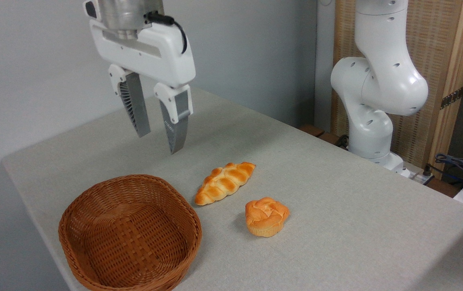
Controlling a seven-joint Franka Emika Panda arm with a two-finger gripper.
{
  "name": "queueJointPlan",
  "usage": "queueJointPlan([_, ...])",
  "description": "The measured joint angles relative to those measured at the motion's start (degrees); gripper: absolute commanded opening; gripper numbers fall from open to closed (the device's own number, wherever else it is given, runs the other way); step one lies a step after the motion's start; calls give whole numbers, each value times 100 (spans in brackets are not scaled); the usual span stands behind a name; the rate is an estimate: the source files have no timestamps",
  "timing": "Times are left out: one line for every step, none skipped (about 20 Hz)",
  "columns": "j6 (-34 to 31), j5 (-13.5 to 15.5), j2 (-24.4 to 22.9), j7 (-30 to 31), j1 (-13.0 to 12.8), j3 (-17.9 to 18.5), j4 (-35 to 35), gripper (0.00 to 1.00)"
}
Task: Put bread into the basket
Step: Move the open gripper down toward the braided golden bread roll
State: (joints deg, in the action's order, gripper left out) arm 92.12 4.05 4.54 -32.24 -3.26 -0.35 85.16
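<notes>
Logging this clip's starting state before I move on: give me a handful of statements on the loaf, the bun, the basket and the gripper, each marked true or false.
1. The braided bread lies on the table, outside the basket. True.
2. The gripper is shut on the bread. False: it hangs open above the table, holding nothing.
3. The basket is empty. True.
4. The round bun sits inside the basket. False: it stands on the table, right of the basket and apart from the bread.
5. The bread is stacked on the bun. False: they lie side by side, not touching.
</notes>
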Motion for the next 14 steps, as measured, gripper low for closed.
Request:
queueJointPlan([124, 0, 140, 0, -37, -15, 2, 100])
queueJointPlan([231, 0, 92, 0, -35, -15, 90, 100])
queueJointPlan([433, 0, -46, 0, -33, -15, 333, 100])
queueJointPlan([587, 0, -218, 0, -31, -15, 602, 100])
queueJointPlan([659, 0, -361, 0, -30, -15, 802, 100])
queueJointPlan([683, 0, -467, 0, -31, -15, 936, 100])
queueJointPlan([693, 0, -556, 0, -30, -15, 1037, 100])
queueJointPlan([696, 0, -606, 0, -31, -15, 1090, 100])
queueJointPlan([699, 0, -633, 0, -31, -15, 1118, 100])
queueJointPlan([701, 0, -643, 0, -31, -17, 1131, 100])
queueJointPlan([703, 0, -643, 0, -33, -30, 1138, 100])
queueJointPlan([707, 0, -643, 0, -33, -56, 1145, 100])
queueJointPlan([715, 0, -643, 0, -33, -88, 1151, 100])
queueJointPlan([725, 0, -643, 0, -33, -112, 1153, 100])
